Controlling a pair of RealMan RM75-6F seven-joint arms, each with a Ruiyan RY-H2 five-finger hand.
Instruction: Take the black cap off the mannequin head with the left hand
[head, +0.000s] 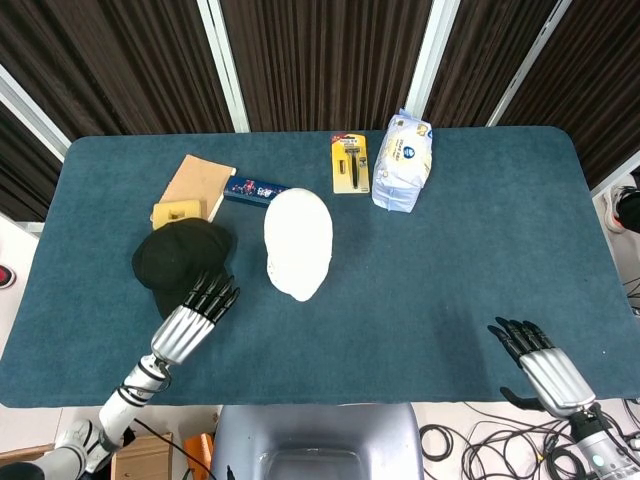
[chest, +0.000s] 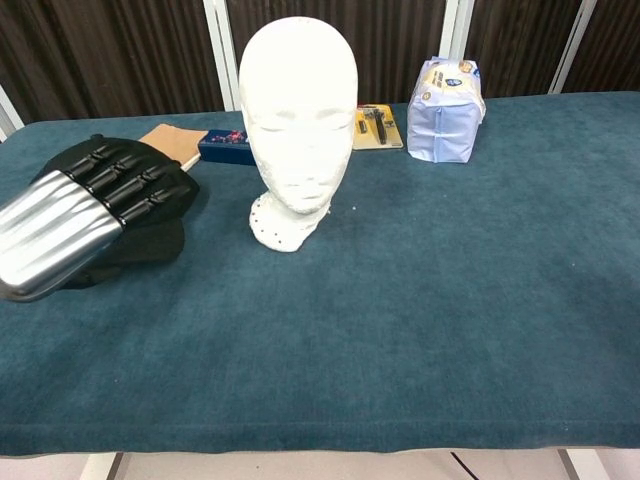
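Note:
The black cap (head: 175, 255) lies on the blue table (head: 430, 280) left of the bare white mannequin head (head: 298, 240), which stands upright. My left hand (head: 192, 322) reaches from the front edge, its straightened fingers lying over the cap's near edge. In the chest view the left hand (chest: 80, 220) covers most of the cap (chest: 150, 243), beside the mannequin head (chest: 298, 110); its thumb is hidden. My right hand (head: 540, 360) hovers at the front right edge with fingers apart, holding nothing.
Behind the cap lie a yellow sponge (head: 168, 212), a brown notebook (head: 195, 182) and a blue box (head: 255, 190). A carded razor (head: 350, 164) and a white-blue packet (head: 402, 160) sit at the back centre.

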